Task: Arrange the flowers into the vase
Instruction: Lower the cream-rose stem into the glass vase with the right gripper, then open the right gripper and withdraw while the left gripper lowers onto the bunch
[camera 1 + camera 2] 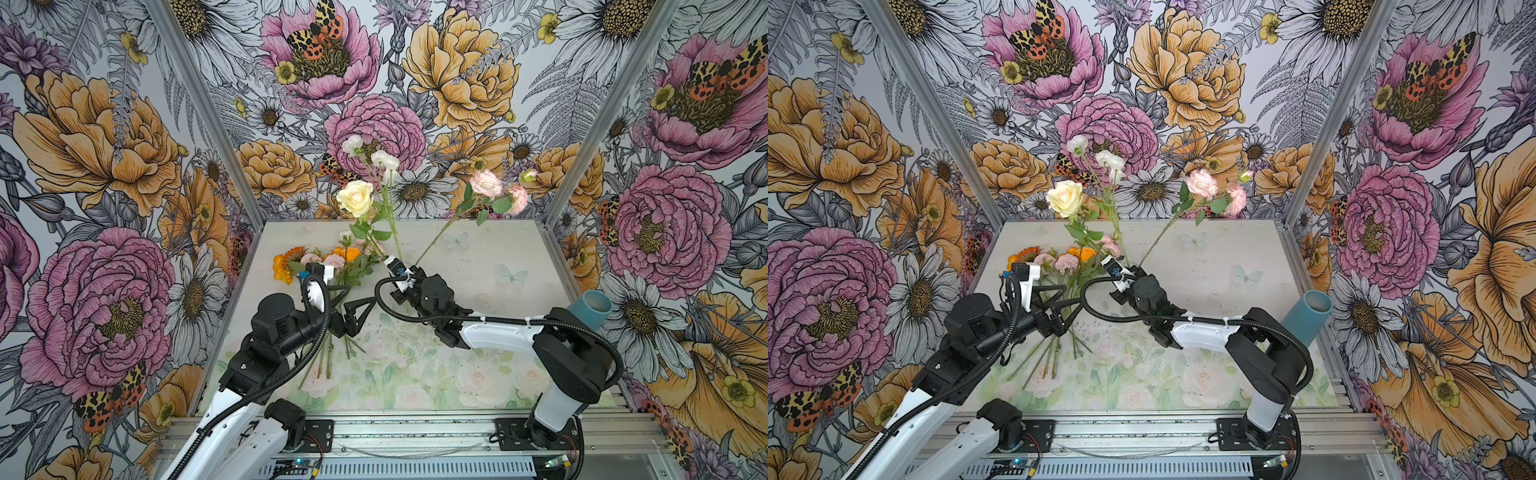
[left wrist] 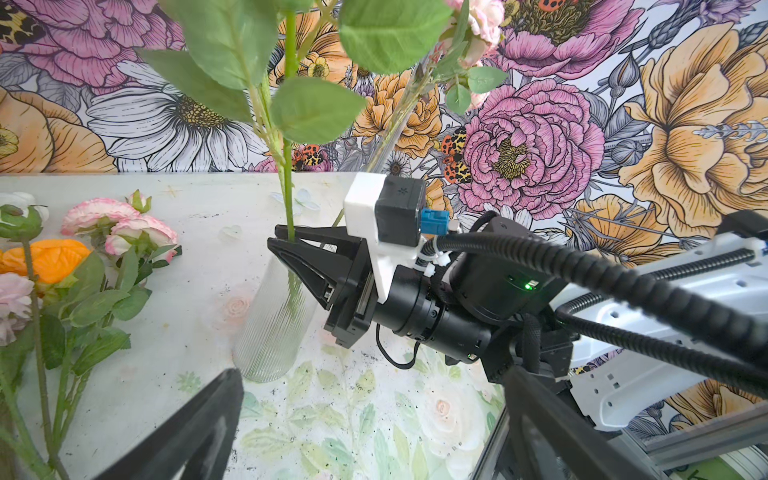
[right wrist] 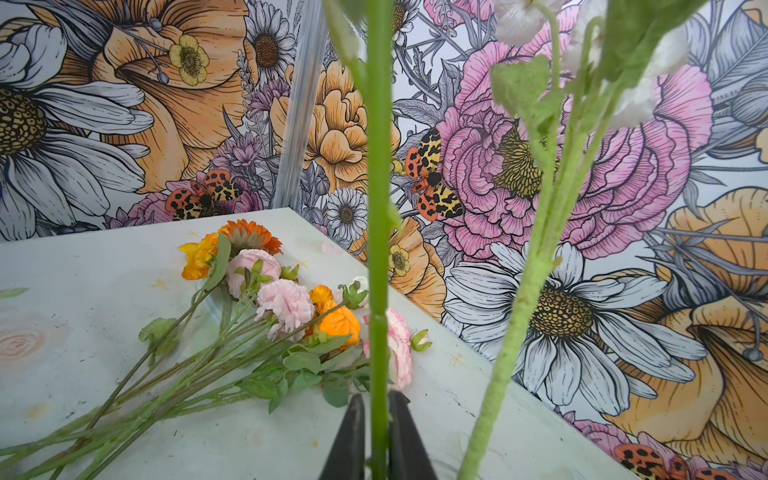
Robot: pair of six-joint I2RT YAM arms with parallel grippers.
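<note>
Glass: the vase (image 2: 270,332), clear and ribbed, stands on the table (image 1: 478,266) near its middle. In both top views the right arm's wrist covers it, so only the left wrist camera shows it to me plainly.
In the glass: three stems rise from its mouth. I see a cream rose (image 1: 355,197), a fuzzy stem carrying white blooms (image 1: 384,160), and a thin stem of pale pink blooms (image 1: 486,183) leaning off to the right.
On the table: the loose flowers (image 3: 286,307), with orange and pink heads, lie flat to the left of the vase. Their heads point toward the back wall and their stems fan out toward the front edge.
Right arm: the right gripper (image 2: 282,237) sits level with the vase mouth, its two fingers close on either side of a smooth green stem (image 3: 379,249). I cannot tell whether they pinch it or only flank it.
Left arm: the left gripper (image 1: 362,294) has its jaws spread wide and holds nothing. It hovers over the stems of the loose flowers and points toward the vase.
Right edge: a teal tube (image 1: 588,313) sits behind the right arm, well apart from the flowers.
</note>
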